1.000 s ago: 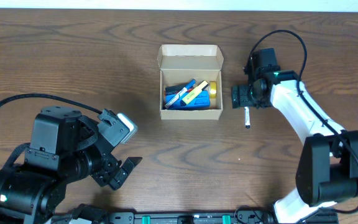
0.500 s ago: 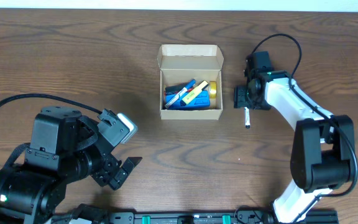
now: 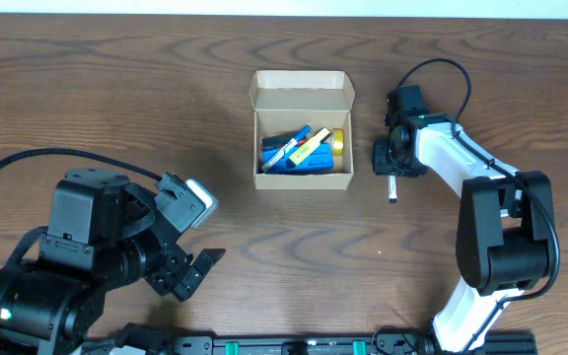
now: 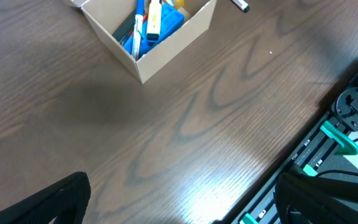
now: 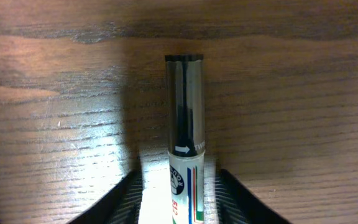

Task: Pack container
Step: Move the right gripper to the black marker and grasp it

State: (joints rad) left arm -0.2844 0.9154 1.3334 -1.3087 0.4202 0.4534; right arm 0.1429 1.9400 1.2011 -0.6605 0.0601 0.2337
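1. Far left and near edge: left gripper (image 3: 193, 273) parked over bare wooden table (image 3: 116, 79), well apart from everything; fingers spread wide with nothing between them; best left where it is, out of the way.
2. Centre of the table: the container (image 3: 302, 180), a small tan cardboard box, sitting open with its flap lid (image 3: 302, 91) folded back on the far side; already partly filled with blue pens (image 3: 289, 153) and a yellow item (image 3: 338, 141) lying in a loose heap; free room looks likeliest along the right-hand side.
3. Just right of the container: a marker (image 3: 392, 189) lying flat on the wood, its length running far to near, black cap (image 5: 185, 99) at the far end.
4. Directly over the marker's far end: right gripper (image 3: 390, 158), lowered close to the table; jaws apart and straddling the white barrel, a sliver of lit wood showing on each side, so not yet pinching.
5. Step in hand, by judgement: grasping the marker for the box.
6. To do it well: keep the barrel centred between the fingers (image 5: 120, 199); close evenly so neither pad nudges it into a roll; pinch firmly on the barrel, not the slick cap; lift straight up before travelling left; clear the container's right wall; lay the marker in parallel to the pens, not across them, so the flap can later fold shut.
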